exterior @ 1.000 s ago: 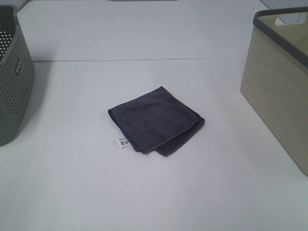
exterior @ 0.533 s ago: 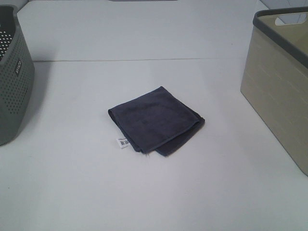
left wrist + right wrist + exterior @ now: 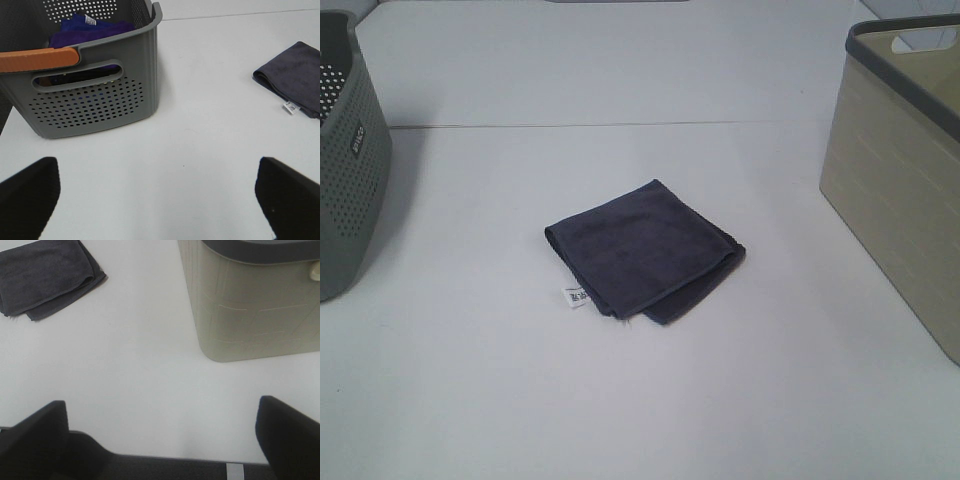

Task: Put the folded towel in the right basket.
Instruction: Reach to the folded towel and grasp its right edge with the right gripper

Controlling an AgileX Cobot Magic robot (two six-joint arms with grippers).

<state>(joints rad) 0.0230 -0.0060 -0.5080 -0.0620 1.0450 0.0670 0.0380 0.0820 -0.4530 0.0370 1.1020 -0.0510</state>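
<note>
Folded towel [image 3: 642, 250]: dark grey microfibre, folded to a rough square, lying flat mid-table [image 3: 620, 400] and turned diamond-wise. Layered edges show on its right side, and a small white label [image 3: 577, 297] sticks out at the near-left corner. Beige basket [image 3: 905, 200] with a dark rim stands well apart to its right. Grey perforated basket [image 3: 345, 180] on the left holds purple cloth [image 3: 90, 30]. Left gripper [image 3: 160, 200] and right gripper [image 3: 162, 440]: fingers spread wide, nothing held.
</note>
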